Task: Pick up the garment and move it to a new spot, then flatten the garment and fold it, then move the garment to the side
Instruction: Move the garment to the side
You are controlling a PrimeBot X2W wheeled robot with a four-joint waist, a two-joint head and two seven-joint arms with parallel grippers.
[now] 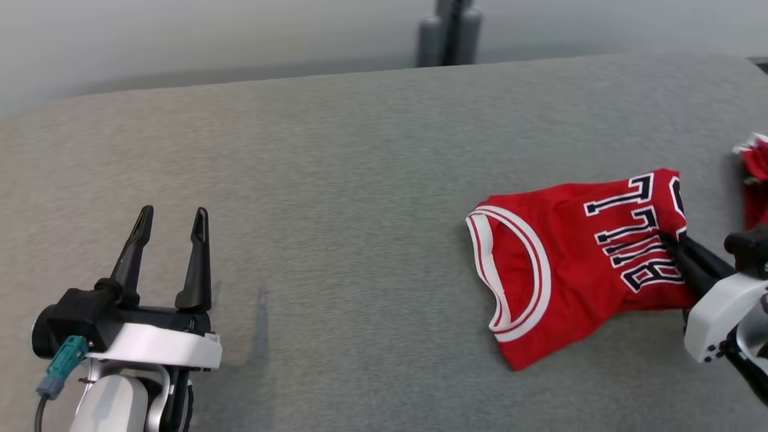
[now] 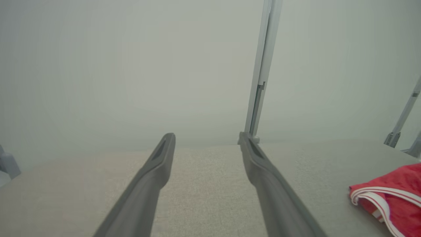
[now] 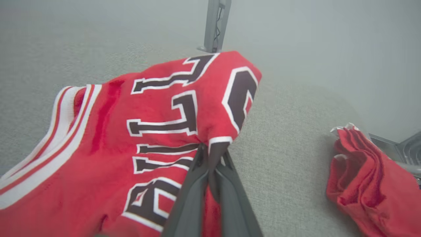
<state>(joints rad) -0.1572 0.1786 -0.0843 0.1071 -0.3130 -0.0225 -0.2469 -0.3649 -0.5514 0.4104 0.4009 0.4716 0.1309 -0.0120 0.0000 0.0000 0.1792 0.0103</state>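
Nearest, the right gripper presses its jaws together on a pinch of jersey, which hangs folded from them, reaching out to the left. The left gripper hangs spread and empty, well apart. By my reading only the setting aside is still under way; moving, flattening and folding are done.

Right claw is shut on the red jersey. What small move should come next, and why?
Probably a short carry to the right by the right claw, then lowering the jersey and letting go. Its fingers are pinched shut on a fold by the lettering, while most of the jersey hangs folded from them. The left claw stands open, apart to the left, holding nothing.
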